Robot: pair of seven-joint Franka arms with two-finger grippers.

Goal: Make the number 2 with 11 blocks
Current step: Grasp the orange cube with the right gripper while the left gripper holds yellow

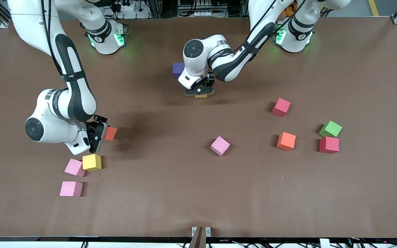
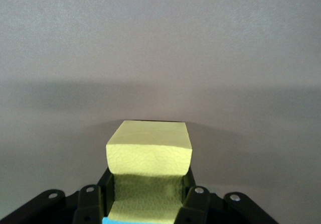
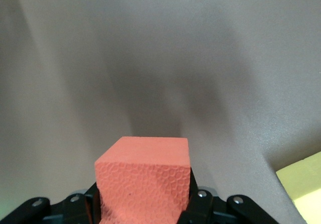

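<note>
My left gripper (image 1: pixel 200 92) reaches to the table's middle, low over the surface, shut on a yellow block (image 1: pixel 201 96). The left wrist view shows that block (image 2: pixel 149 151) clamped between the fingers (image 2: pixel 189 196), with a cyan sliver (image 2: pixel 108 220) at the frame's edge. A purple block (image 1: pixel 177 70) sits beside the left hand, partly hidden by it. My right gripper (image 1: pixel 102 134), toward the right arm's end, is shut on an orange block (image 1: pixel 111 133), which shows in the lower middle of the right wrist view (image 3: pixel 145 184). No number 2 shape shows.
Loose cubes lie about. A yellow one (image 1: pixel 91 162) and two light pink ones (image 1: pixel 74 167) (image 1: pixel 71 188) are near the right gripper. A pink-violet one (image 1: pixel 220 145), rose-red (image 1: pixel 281 107), orange (image 1: pixel 286 141), green (image 1: pixel 330 129) and deep red (image 1: pixel 329 145) lie toward the left arm's end.
</note>
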